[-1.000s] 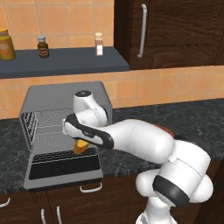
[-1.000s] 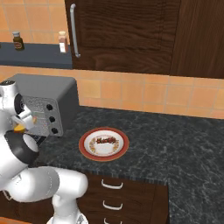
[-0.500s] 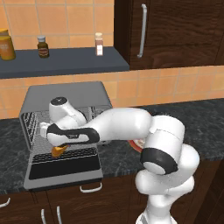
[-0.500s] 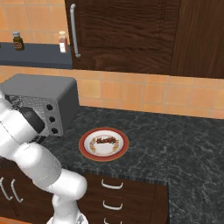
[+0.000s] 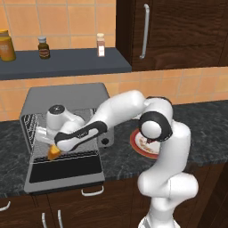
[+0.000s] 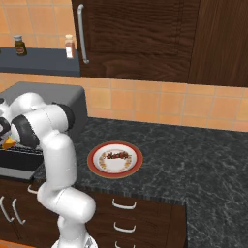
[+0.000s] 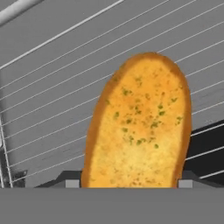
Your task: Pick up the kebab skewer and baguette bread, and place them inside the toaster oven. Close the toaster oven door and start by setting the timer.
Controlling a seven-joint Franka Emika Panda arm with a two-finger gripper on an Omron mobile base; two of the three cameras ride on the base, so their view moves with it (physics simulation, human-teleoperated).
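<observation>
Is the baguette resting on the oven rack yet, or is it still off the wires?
Cannot tell. In the hand view the baguette sits between the jaws over the rack wires, but no contact or gap shows plainly.

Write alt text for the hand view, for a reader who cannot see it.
A golden-orange oblong baguette loaf flecked with green sits between the two dark finger tips of the pincer, seen close up. Behind it run the thin wires of a grey metal oven rack, with a dark patch at lower right.

A kitchen: dark stone counter [image 6: 193,155], wooden cabinets [image 6: 145,38], tiled backsplash [image 6: 160,104].
</observation>
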